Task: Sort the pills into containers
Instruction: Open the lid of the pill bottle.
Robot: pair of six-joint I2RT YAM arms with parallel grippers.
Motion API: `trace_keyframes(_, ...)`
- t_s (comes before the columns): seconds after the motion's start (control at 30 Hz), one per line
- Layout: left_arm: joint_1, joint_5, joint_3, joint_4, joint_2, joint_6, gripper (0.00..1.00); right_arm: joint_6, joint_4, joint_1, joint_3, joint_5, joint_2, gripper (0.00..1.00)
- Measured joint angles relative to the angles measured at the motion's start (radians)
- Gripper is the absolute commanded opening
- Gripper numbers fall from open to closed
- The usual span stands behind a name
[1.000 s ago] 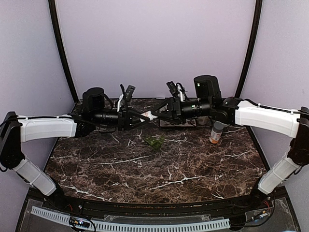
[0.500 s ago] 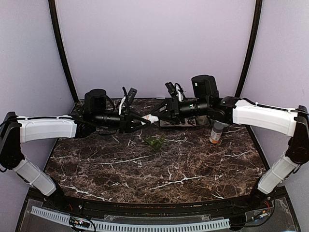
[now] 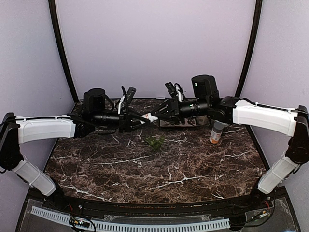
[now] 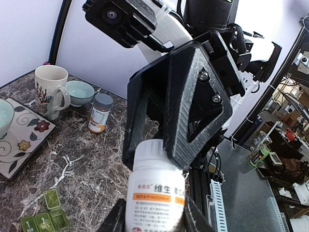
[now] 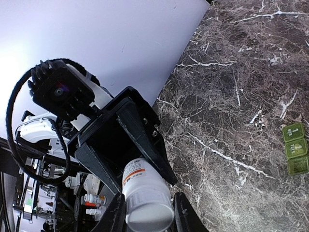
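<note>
A white pill bottle (image 3: 150, 117) with an orange-striped label hangs in the air over the back of the table, between my two arms. My left gripper (image 4: 154, 215) is shut on the bottle's body (image 4: 155, 186). My right gripper (image 5: 149, 212) comes from the opposite side, and its jaws press on both sides of the white cap (image 5: 150, 215). The dark green containers (image 3: 153, 142) lie on the marble below, with lids open and numbered compartments showing (image 5: 295, 147) (image 4: 43, 221). The pills are hidden; none show in any view.
An amber bottle (image 3: 217, 132) with a grey cap stands at the back right. A floral tray (image 4: 21, 140), a mug (image 4: 50, 91) and a pale green bowl (image 4: 79, 92) sit at the back, beyond the bottle. Purple walls enclose the table.
My right gripper's jaws have narrowed onto the bottle's cap. The left arm, still holding the bottle, has barely moved.
</note>
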Motion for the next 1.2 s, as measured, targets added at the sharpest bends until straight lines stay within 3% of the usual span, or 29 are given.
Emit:
trace_keyframes(0.07, 0.0, 0.001, 0.0, -0.001, 0.0, 0.0, 0.0, -0.007, -0.001, 0.0, 0.0, -0.002, 0.0, 0.0)
trace_keyframes(0.3, 0.002, 0.026, 0.0, 0.009, 0.0, -0.032, 0.0, -0.094, -0.003, 0.001, 0.0, -0.013, -0.007, 0.0)
trace_keyframes(0.7, 0.025, 0.253, 0.0, 0.225, 0.052, -0.31, 0.0, -0.459, 0.02, 0.034, -0.04, -0.016, -0.091, 0.0)
trace_keyframes(0.83, 0.034, 0.298, 0.0, 0.249, 0.068, -0.362, 0.0, -0.546, 0.01, 0.049, -0.04, 0.01, -0.091, 0.04)
trace_keyframes(0.93, 0.035, 0.317, 0.0, 0.249, 0.071, -0.375, 0.0, -0.585, 0.006, 0.056, -0.04, 0.023, -0.091, 0.17)
trace_keyframes(1.03, 0.035, 0.32, 0.0, 0.248, 0.071, -0.376, 0.0, -0.596, 0.005, 0.058, -0.04, 0.031, -0.092, 0.45)
trace_keyframes(1.1, 0.035, 0.32, 0.0, 0.247, 0.071, -0.368, 0.0, -0.596, 0.005, 0.059, -0.04, 0.039, -0.093, 0.57)
trace_keyframes(1.2, 0.035, 0.319, 0.0, 0.239, 0.071, -0.343, 0.0, -0.581, 0.002, 0.06, -0.048, 0.054, -0.099, 0.69)
